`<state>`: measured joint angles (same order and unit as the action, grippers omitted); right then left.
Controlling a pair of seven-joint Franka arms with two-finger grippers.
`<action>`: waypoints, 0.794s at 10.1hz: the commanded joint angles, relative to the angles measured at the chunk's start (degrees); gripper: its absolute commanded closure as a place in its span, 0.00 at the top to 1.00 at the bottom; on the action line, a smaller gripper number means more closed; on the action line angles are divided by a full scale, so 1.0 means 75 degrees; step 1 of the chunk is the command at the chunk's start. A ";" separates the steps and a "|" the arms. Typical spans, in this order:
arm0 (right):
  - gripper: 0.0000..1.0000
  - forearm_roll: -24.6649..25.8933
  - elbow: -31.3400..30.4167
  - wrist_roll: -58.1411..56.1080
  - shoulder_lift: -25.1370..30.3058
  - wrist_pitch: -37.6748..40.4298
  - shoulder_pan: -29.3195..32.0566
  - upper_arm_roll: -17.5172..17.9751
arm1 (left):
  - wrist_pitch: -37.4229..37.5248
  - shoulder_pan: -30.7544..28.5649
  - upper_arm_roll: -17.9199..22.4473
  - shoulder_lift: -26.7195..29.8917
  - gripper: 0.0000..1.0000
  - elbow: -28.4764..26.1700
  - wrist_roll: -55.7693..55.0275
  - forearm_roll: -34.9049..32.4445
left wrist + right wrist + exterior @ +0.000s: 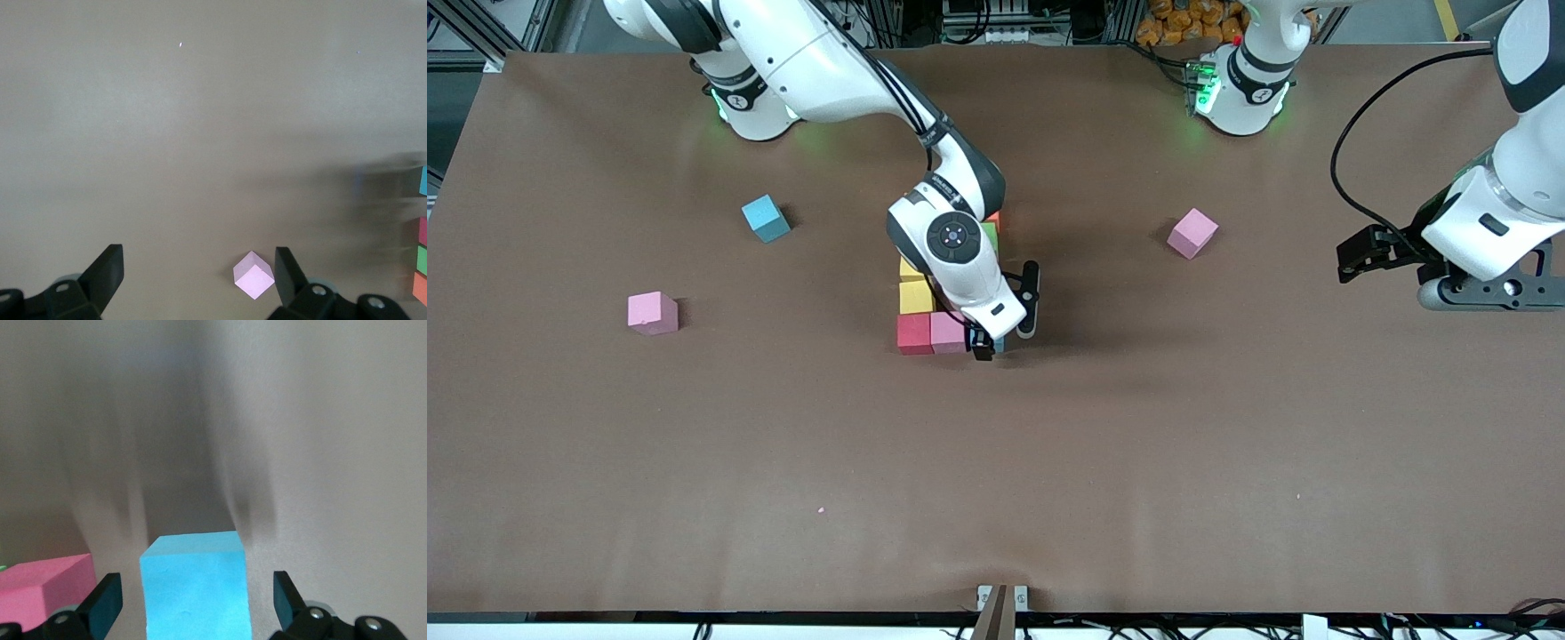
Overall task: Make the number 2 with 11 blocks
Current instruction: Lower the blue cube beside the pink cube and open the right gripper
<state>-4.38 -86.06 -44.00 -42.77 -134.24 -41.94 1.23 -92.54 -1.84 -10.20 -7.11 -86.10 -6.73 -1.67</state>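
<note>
A cluster of blocks lies mid-table: two yellow (916,297), a red (913,333), a light pink (948,332), with green (990,236) and orange (994,218) partly hidden under the right arm. My right gripper (1005,333) is low at the cluster's end, open around a sky-blue block (193,587); a gap shows between each finger and the block. That block sits beside the pink one (47,590). My left gripper (1359,256) waits open and empty over the left arm's end of the table. A loose pink block (253,275) shows in its wrist view.
Loose blocks lie apart from the cluster: a sky-blue one (766,219) and a pink one (653,313) toward the right arm's end, and a pink one (1192,233) toward the left arm's end. A black cable (1352,133) loops above the left gripper.
</note>
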 commanded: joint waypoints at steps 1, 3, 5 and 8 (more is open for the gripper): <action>1.00 -0.0236 -0.0442 0.0392 0.0755 0.0459 -0.0103 0.0000 | 0.0010 -0.0071 -0.0012 -0.0001 1.00 0.0078 0.0159 0.0094; 1.00 -0.0167 -0.0874 0.1537 0.1666 0.1150 -0.0080 0.0011 | 0.0010 -0.0071 -0.0012 -0.0001 1.00 0.0078 0.0171 0.0094; 1.00 -0.0073 -0.1881 0.2476 0.3036 0.1234 0.0280 0.0023 | 0.0010 -0.0071 -0.0012 -0.0001 1.00 0.0078 0.0171 0.0094; 1.00 -0.0096 -0.1966 0.3028 0.4152 0.2416 0.1462 0.0023 | 0.0010 -0.0071 -0.0012 -0.0001 1.00 0.0089 0.0171 0.0094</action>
<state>-5.23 -96.89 -24.23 -17.32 -117.86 -35.66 0.78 -92.54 -1.91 -10.16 -7.19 -86.00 -6.73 -1.67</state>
